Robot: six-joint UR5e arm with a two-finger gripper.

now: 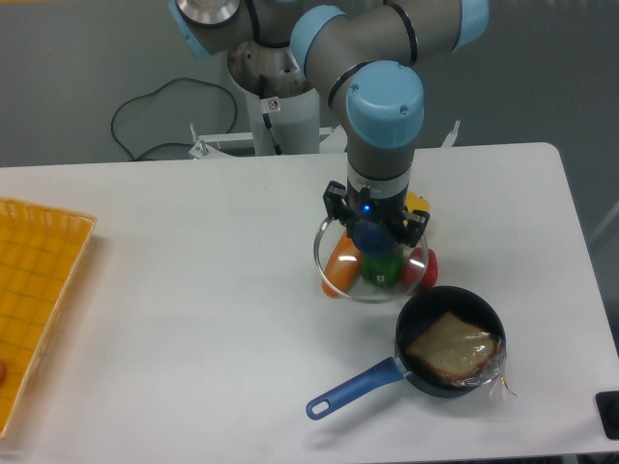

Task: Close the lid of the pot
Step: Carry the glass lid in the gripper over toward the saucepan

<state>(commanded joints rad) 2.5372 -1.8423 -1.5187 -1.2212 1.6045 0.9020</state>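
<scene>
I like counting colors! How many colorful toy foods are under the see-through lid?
4 show: an orange one at left, a green one in the middle, a red one at right, a yellow one behind the gripper. More may hide.

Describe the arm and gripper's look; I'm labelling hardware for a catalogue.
The arm has grey tubular links with light blue round joint caps. A small red-and-white sticker sits on its pale base column. The gripper is black and compact, with a small blue light glowing on its body.

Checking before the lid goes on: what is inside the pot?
The pot holds a slice of bread in clear wrap. The pot floor under the bread is hidden. The lid is held apart by the tool.
</scene>
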